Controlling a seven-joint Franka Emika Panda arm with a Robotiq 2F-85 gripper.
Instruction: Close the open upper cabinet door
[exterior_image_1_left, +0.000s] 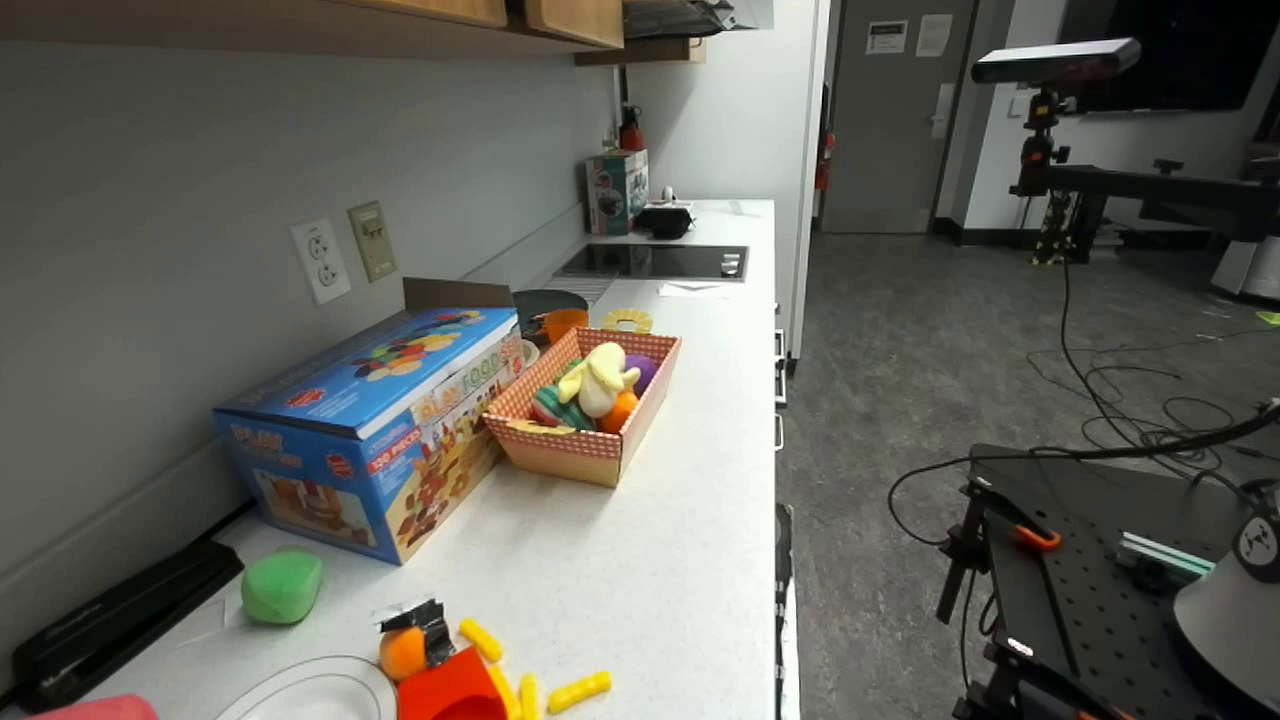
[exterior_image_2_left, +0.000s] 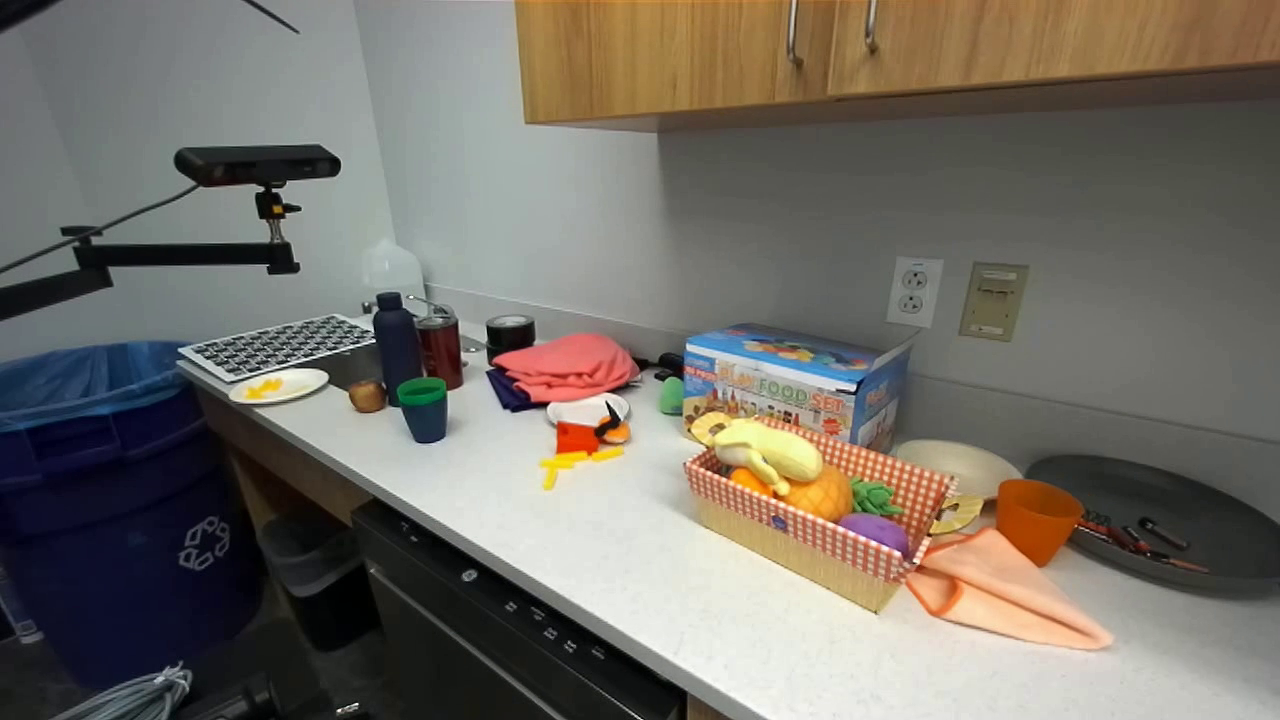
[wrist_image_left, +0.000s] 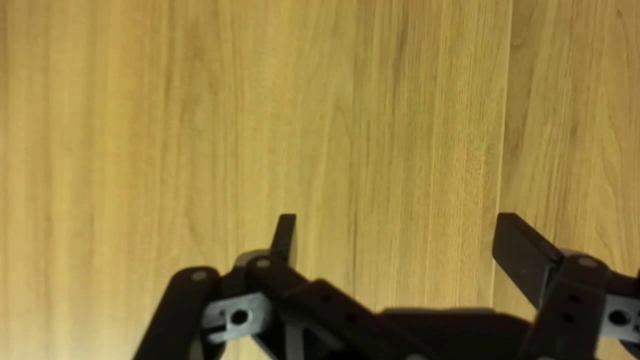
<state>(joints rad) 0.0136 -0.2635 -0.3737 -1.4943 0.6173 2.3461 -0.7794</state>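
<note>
The upper cabinet door (wrist_image_left: 320, 125) is a flat light tan wood panel that fills most of the wrist view. A thin straight vertical edge runs down its right part, with more wood beyond. My gripper (wrist_image_left: 396, 215) is open, with its two black fingers wide apart and nothing between them. The fingers face the wood; I cannot tell whether they touch it. The lower parts of the upper cabinets show at the top of both exterior views (exterior_image_1_left: 575, 20) (exterior_image_2_left: 670, 55). How far any door stands open cannot be told. The gripper is out of both exterior views.
Below the cabinets, the white counter (exterior_image_1_left: 680, 560) holds a play food box (exterior_image_2_left: 770, 385), a checked basket (exterior_image_2_left: 790, 540) of toy food, and cups and plates. Metal handles (exterior_image_2_left: 792, 35) stick out from the cabinet fronts. Camera mounts (exterior_image_1_left: 1050, 65) (exterior_image_2_left: 258, 165) stand in the room.
</note>
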